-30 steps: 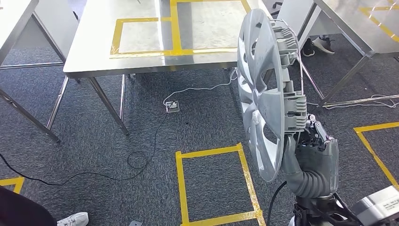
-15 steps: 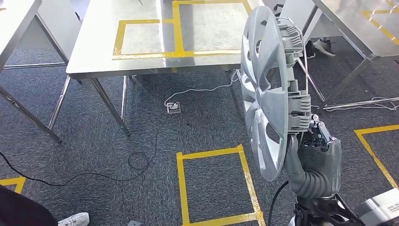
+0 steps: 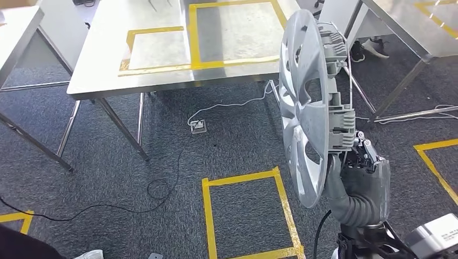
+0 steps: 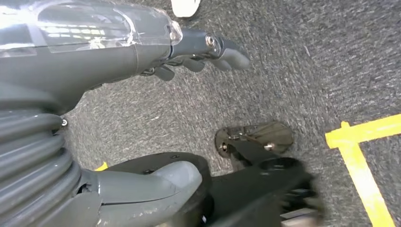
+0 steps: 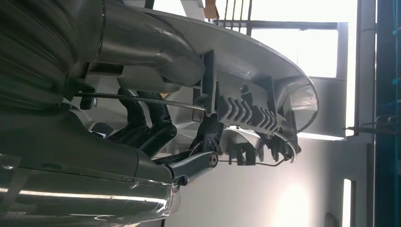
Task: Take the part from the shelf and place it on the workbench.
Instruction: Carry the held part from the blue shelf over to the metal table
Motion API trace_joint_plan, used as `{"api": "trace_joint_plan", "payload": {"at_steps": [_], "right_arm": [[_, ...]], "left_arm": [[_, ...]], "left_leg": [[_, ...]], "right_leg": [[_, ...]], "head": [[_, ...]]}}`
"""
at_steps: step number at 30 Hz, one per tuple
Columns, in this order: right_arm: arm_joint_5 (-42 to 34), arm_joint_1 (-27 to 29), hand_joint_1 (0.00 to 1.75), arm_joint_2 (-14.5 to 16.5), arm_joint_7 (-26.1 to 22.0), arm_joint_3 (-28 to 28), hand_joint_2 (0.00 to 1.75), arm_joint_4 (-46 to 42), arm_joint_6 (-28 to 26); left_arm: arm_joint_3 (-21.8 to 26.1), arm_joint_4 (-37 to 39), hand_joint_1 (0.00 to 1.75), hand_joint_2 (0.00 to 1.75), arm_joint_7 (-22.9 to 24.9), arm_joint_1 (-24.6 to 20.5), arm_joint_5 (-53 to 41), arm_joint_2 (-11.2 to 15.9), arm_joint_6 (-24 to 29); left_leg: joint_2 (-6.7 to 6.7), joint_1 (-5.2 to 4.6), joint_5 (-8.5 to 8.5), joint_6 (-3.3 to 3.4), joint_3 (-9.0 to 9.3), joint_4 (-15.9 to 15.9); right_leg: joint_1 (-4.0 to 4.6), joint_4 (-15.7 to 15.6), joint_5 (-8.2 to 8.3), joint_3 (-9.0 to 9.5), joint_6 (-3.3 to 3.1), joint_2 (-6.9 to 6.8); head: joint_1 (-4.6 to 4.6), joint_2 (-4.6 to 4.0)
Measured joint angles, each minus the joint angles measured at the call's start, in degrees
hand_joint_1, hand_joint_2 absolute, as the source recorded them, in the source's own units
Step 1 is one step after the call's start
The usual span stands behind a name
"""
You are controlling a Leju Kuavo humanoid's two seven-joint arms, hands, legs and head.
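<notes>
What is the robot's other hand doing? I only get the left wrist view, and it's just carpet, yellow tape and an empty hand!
Observer: The right hand holds a big silver wheel cover upright on its edge, gripped at the bottom of its rim.
Operator: Where's the workbench it goes on?
Observer: The steel workbench stands ahead, across a stretch of carpet, with yellow tape squares on top. The wheel cover is not over it yet.

Right hand (image 3: pixel 361 175) clenched, left hand (image 4: pixel 142 52) loose.
</notes>
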Motion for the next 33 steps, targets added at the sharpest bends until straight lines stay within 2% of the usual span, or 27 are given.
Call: {"api": "trace_joint_plan", "payload": {"at_steps": [1,2,3,4,6,7,8,12,13,14,16,17,18,19,20,21,22,23,24,25,27,29,31,32,33], "right_arm": [[0.00,0.04,1.75,0.00,-0.01,0.00,1.75,0.01,-0.01],[0.00,0.09,1.75,0.00,-0.01,0.02,1.75,0.01,-0.01],[-0.01,0.15,1.75,0.00,-0.01,0.03,1.75,0.02,-0.01],[-0.01,0.21,1.75,0.00,-0.01,0.04,1.75,0.03,-0.01],[-0.01,0.26,1.75,0.00,-0.01,0.05,1.75,0.04,-0.01],[-0.01,0.22,1.75,0.00,-0.02,0.05,1.75,0.04,-0.01],[-0.01,0.19,1.75,0.01,-0.04,0.03,1.75,0.03,-0.01],[-0.02,0.11,1.75,0.02,-0.09,-0.02,1.75,-0.01,0.00],[-0.02,0.09,1.75,0.02,-0.09,-0.05,1.75,-0.03,0.00],[-0.01,0.10,1.75,0.02,-0.09,-0.08,1.75,-0.03,0.03],[-0.01,0.14,1.75,0.02,-0.10,-0.15,1.75,0.00,0.10],[-0.01,0.17,1.75,0.02,-0.10,-0.16,1.75,0.02,0.13],[-0.02,0.20,1.75,0.02,-0.10,-0.18,1.75,0.03,0.14],[-0.02,0.21,1.75,0.02,-0.10,-0.20,1.75,0.03,0.14],[-0.02,0.22,1.75,0.02,-0.10,-0.21,1.75,0.03,0.14],[-0.02,0.22,1.75,0.02,-0.10,-0.22,1.75,0.02,0.14],[-0.02,0.23,1.75,0.03,-0.09,-0.24,1.75,0.02,0.14],[-0.02,0.18,1.75,0.03,-0.09,-0.25,1.75,0.00,0.14],[-0.02,0.16,1.75,0.03,-0.09,-0.26,1.75,-0.01,0.14],[-0.02,0.14,1.75,0.03,-0.09,-0.26,1.75,-0.01,0.14],[-0.02,0.15,1.75,0.03,-0.10,-0.26,1.75,-0.02,0.14],[-0.02,0.16,1.75,0.10,-0.10,-0.27,1.75,-0.02,0.14],[-0.02,0.16,1.75,0.22,-0.10,-0.27,1.75,0.02,0.14],[-0.02,0.17,1.75,0.27,-0.10,-0.26,1.75,0.04,0.14],[-0.02,0.20,1.75,0.31,-0.10,-0.26,1.75,0.08,0.14]], "left_arm": [[0.00,0.00,0.00,1.75,-0.01,0.02,0.02,0.00,0.01],[-0.01,0.00,0.00,1.75,-0.01,0.04,0.03,0.01,0.01],[-0.01,0.01,0.00,1.75,0.00,0.07,0.04,0.03,0.02],[-0.03,0.01,0.00,1.75,0.01,0.08,0.04,0.05,0.02],[-0.09,0.02,0.00,1.75,0.02,0.12,0.04,0.12,0.01],[-0.15,0.02,0.00,1.75,0.01,0.12,0.04,0.14,0.01],[-0.22,0.02,0.00,1.75,0.01,0.09,0.04,0.15,0.01],[-0.43,0.02,0.00,1.75,0.02,0.21,0.04,0.13,0.00],[-0.44,0.02,0.00,1.75,0.01,0.21,0.04,0.13,0.00],[-0.44,0.02,0.00,1.75,0.01,0.16,0.04,0.13,0.00],[-0.45,0.02,0.00,1.75,0.00,0.10,0.04,0.11,0.00],[-0.45,0.02,0.00,1.75,0.00,0.13,0.04,0.11,0.00],[-0.46,0.02,0.00,1.75,0.00,0.16,0.04,0.11,0.00],[-0.46,0.02,0.00,1.75,0.00,0.18,0.04,0.11,0.00],[-0.46,0.02,0.00,1.75,0.00,0.18,0.04,0.10,0.00],[-0.46,0.02,0.00,1.75,0.00,0.16,0.04,0.07,0.00],[-0.46,0.01,0.00,1.75,0.01,0.11,0.04,-0.01,0.00],[-0.46,0.01,0.00,1.75,0.01,0.07,0.04,-0.08,-0.01],[-0.46,-0.01,0.00,1.75,0.01,0.04,0.04,-0.19,-0.01],[-0.46,-0.01,0.00,1.75,0.02,0.01,0.04,-0.28,-0.04],[-0.48,-0.02,0.00,1.75,0.02,-0.01,0.04,-0.32,-0.07],[-0.48,-0.02,0.00,1.75,0.01,-0.04,0.03,-0.27,-0.03],[-0.48,-0.02,0.00,1.75,0.01,-0.01,0.03,-0.22,0.01],[-0.48,-0.02,0.00,1.75,0.02,0.02,0.04,-0.17,0.01],[-0.48,-0.01,0.00,1.75,0.02,0.06,0.04,-0.11,0.02]], "left_leg": [[-0.03,0.03,-1.19,-0.08,-2.46,3.94],[-0.05,0.03,-1.45,-0.12,-4.40,6.65],[-0.06,0.03,-0.56,-0.10,-5.39,7.37],[-0.05,0.03,1.55,-0.02,-5.15,5.73],[0.06,-0.02,6.53,0.32,-2.67,-1.11],[0.13,-0.09,7.89,0.55,-1.35,-4.17],[0.19,-0.18,8.21,0.87,-0.53,-6.06],[0.12,-0.28,7.03,2.31,0.40,-7.43],[0.12,-0.20,6.89,2.66,0.71,-7.55],[0.15,-0.15,6.74,2.99,1.03,-7.65],[0.27,-0.36,6.33,3.50,1.39,-7.64],[0.33,-0.52,6.13,3.66,1.57,-7.64],[0.35,-0.72,5.89,3.77,1.82,-7.64],[0.33,-0.95,5.64,3.85,2.18,-7.64],[0.29,-1.17,5.35,3.89,2.64,-7.65],[0.25,-1.31,5.05,3.92,3.04,-7.70],[0.21,-1.47,4.78,3.86,3.35,-7.73],[0.22,-1.48,4.59,3.70,3.48,-7.76],[0.25,-1.42,4.47,3.48,3.47,-7.82],[0.33,-1.39,4.42,3.19,3.49,-7.90],[0.34,-1.34,4.10,2.64,3.67,-7.89],[-0.05,-1.25,2.44,2.01,2.57,-5.14],[-0.33,-0.74,-0.36,1.29,-1.23,1.60],[-0.32,-0.44,-1.19,0.92,-3.30,4.79],[-0.29,-0.15,-1.00,0.56,-4.73,6.51]], "right_leg": [[0.08,0.01,-0.16,0.09,-0.14,-0.01],[0.16,0.03,-0.37,0.27,-0.22,0.00],[0.21,0.05,-0.64,0.58,-0.23,0.02],[0.23,0.08,-0.97,1.04,-0.16,0.06],[0.26,0.13,-1.81,2.07,0.22,0.12],[0.33,0.23,-2.21,2.40,0.53,0.16],[0.41,0.31,-2.48,2.51,0.85,0.17],[0.34,0.58,-3.33,2.52,1.92,0.16],[0.30,1.98,-4.18,1.97,2.17,0.16],[0.27,4.72,-5.49,0.64,2.39,0.16],[0.30,12.78,-8.35,-3.94,2.59,0.17],[0.33,16.05,-8.94,-6.16,2.54,0.18],[0.40,17.41,-8.36,-7.52,2.35,0.18],[0.54,16.44,-6.56,-7.75,1.96,0.20],[0.78,13.39,-3.89,-6.92,1.37,0.25],[1.17,9.54,-1.41,-5.53,0.51,0.35],[1.50,6.16,0.31,-4.15,-0.36,0.37],[1.81,3.70,1.05,-3.06,-1.06,0.37],[2.06,2.50,1.00,-2.48,-1.54,0.35],[2.17,1.99,0.79,-2.24,-1.70,0.28],[1.98,0.62,0.93,-1.44,-1.63,0.19],[1.44,-0.81,1.22,-0.31,-1.48,0.00],[1.17,-1.19,1.03,0.24,-1.37,-0.12],[1.06,-1.14,0.81,0.40,-1.25,-0.14],[0.93,-1.05,0.52,0.61,-1.05,-0.15]], "head": [[-0.54,0.00],[-0.95,0.00],[-1.26,0.00],[-1.54,0.00],[-2.10,0.00],[-2.36,0.00],[-2.52,0.00],[-2.01,0.00],[-1.70,0.00],[-1.30,0.00],[-0.37,0.00],[0.00,0.00],[0.28,0.00],[0.56,0.00],[0.81,0.00],[0.99,0.00],[0.99,0.00],[1.01,0.00],[0.97,0.00],[0.96,0.00],[1.19,0.00],[0.87,0.00],[0.06,0.00],[-0.27,0.00],[-0.55,0.00]]}}
